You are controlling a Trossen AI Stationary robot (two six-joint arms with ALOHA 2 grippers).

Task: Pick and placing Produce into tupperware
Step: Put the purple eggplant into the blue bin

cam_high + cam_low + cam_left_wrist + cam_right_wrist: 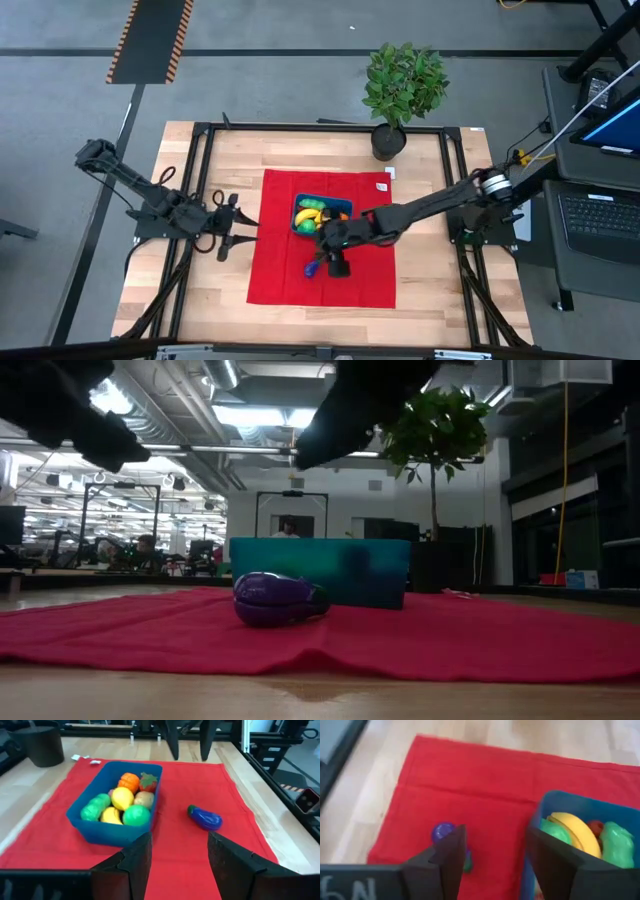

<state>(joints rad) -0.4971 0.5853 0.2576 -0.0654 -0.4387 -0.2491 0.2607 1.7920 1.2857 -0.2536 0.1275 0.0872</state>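
Note:
The teal-blue tupperware (320, 215) stands on the red cloth (285, 285) and holds several pieces of produce: yellow, green, orange and red (122, 800). A purple eggplant (312, 268) with a green cap lies on its side on the cloth, beside the container's near side (205, 817) (278, 600). My right gripper (325, 243) hangs open above the cloth between the eggplant and the container (492, 860). My left gripper (235, 228) stands open at the cloth's left edge, pointing toward the container (177, 860), with nothing between its fingers.
A potted plant (400, 90) stands at the table's far edge, right of centre. A small white tag (388, 175) lies at the cloth's far right corner. Black frame rails (195, 190) run along the table's left and right sides. Bare wood surrounds the cloth.

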